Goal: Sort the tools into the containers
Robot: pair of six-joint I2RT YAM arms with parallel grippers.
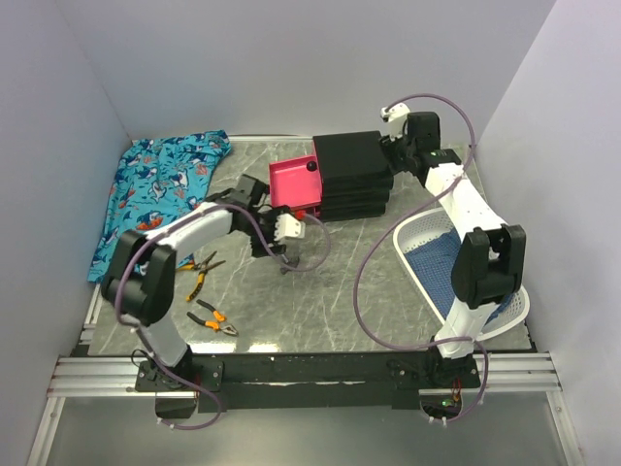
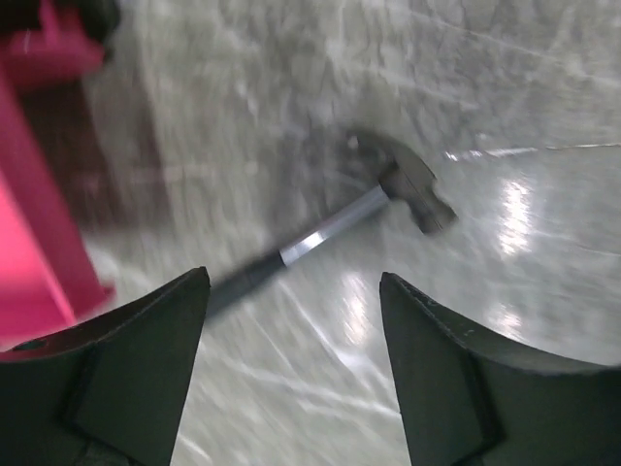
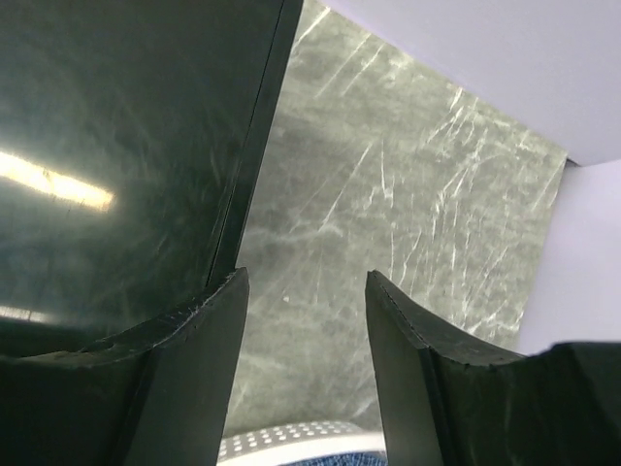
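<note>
A black-handled steel hammer (image 2: 335, 225) lies on the marbled table, its head (image 2: 415, 186) toward me. My left gripper (image 2: 294, 286) hangs open and empty just above its handle; in the top view this gripper (image 1: 275, 245) is in front of the open pink drawer (image 1: 294, 183), whose black knob (image 1: 311, 166) shows. The drawer's side also shows in the left wrist view (image 2: 34, 228). The drawer belongs to a black cabinet (image 1: 354, 173). Two orange-handled pliers (image 1: 203, 271) (image 1: 213, 318) lie at the near left. My right gripper (image 3: 306, 291) is open and empty beside the cabinet's right rear (image 3: 116, 146).
A shark-patterned blue cloth (image 1: 160, 189) lies at the far left. A white perforated basket (image 1: 419, 233) holding blue fabric stands at the right under the right arm; its rim shows in the right wrist view (image 3: 291, 442). White walls close in the back and sides.
</note>
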